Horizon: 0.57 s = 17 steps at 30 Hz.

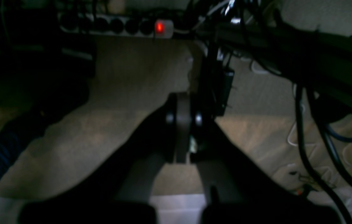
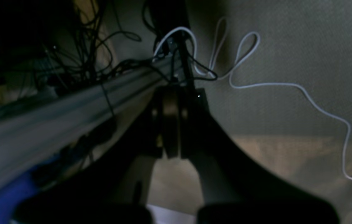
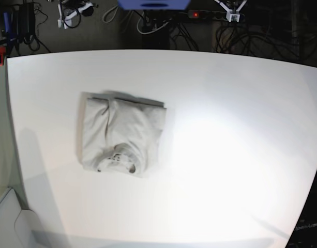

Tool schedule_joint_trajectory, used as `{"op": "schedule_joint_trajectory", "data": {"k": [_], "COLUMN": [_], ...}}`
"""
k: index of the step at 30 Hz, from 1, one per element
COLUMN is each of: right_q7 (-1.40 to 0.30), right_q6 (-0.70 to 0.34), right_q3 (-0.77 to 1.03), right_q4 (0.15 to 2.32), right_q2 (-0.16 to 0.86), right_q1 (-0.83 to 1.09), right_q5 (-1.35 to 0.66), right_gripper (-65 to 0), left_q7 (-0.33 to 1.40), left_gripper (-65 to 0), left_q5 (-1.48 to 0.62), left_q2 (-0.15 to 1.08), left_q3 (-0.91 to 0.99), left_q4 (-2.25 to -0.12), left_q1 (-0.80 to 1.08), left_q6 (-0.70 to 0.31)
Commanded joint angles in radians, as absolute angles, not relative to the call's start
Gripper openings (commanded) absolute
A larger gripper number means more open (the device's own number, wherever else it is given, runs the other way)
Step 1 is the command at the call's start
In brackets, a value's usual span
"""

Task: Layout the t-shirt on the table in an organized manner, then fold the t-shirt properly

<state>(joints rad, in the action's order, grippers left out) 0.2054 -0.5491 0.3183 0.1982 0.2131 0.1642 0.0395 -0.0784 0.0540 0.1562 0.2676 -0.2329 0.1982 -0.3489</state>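
Shirt (image 3: 121, 135) is folded into a compact rectangle on the worktop (image 3: 225, 129), left of centre in the base view, roughly 9 o'clock from the middle. Collar end points toward 6 o'clock, the straight folded edge toward 12. Nothing touches it; both grippers show at the top edge of the base view.

Left gripper (image 1: 182, 130): fingers closed together, nothing between them. Its camera looks at a carpeted floor (image 1: 126, 77), with a power strip (image 1: 116, 26) and its red lit switch at 12 o'clock and dark cables (image 1: 300, 130) at 3 o'clock.

Right gripper (image 2: 170, 124): fingers closed, empty. Its view shows floor, a white cable (image 2: 275, 84) looping at 2 o'clock, and a pale bar (image 2: 70, 102) running from 9 toward 12, probably a frame rail; too dark and blurred to be sure.
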Motion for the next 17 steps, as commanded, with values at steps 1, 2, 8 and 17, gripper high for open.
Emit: {"op": "schedule_joint_trajectory", "data": {"k": [1,2,8,17], "right_q7": [0.248,0.274,0.338,0.340], "right_q6": [-0.453,-0.360,0.007,0.042], "right_q3": [0.286,0.251,0.140,0.130], "right_q4": [0.180,0.165,0.148,0.148], "right_q2": [0.220,0.217,0.170,0.128], "right_q1": [0.162,0.160,0.160,0.163], "right_q5": [0.058,0.082,0.139,0.139], "right_gripper": [-65.0,-65.0,-65.0,-65.0], "left_q7": [-0.099,-0.102,-0.084,-0.084], "left_gripper": [-64.9,-64.8,-64.8,-64.8], "left_q5": [0.053,0.053,0.059,0.088], "left_q2": [0.168,0.168,0.159,0.116], "left_q3": [0.269,0.268,0.257,0.145], "left_q4": [-0.202,-0.170,-0.119,-0.114], "left_q1": [0.177,0.153,0.091,0.091], "left_q6": [-0.349,-0.348,-0.197,-0.048]}}
